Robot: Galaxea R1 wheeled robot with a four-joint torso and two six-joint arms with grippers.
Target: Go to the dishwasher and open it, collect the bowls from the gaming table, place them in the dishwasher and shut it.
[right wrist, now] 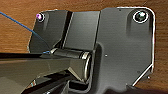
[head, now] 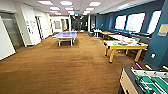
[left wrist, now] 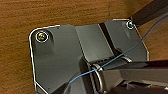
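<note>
Gaming table (head: 125,47) ahead right, across carpet (head: 62,67) | end effector states: cannot tell

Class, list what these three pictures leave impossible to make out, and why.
- Bowls on the yellow gaming table, head view: too small and blurred to count.
- Foosball table, head view: cut off by the picture's edges.
- Jaws, both wrist views: the robot's dark plate gives no clear sight of them.

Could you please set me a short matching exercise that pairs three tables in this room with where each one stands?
Things:
1. bright yellow rectangular gaming table
2. blue ping-pong table
3. green-field table-football table with rods

Places:
A. far back, mid-room on the brown carpet
B. nearest the camera, lower right corner
C. right side, beside the dark teal wall

Pairs: 1-C, 2-A, 3-B
</note>
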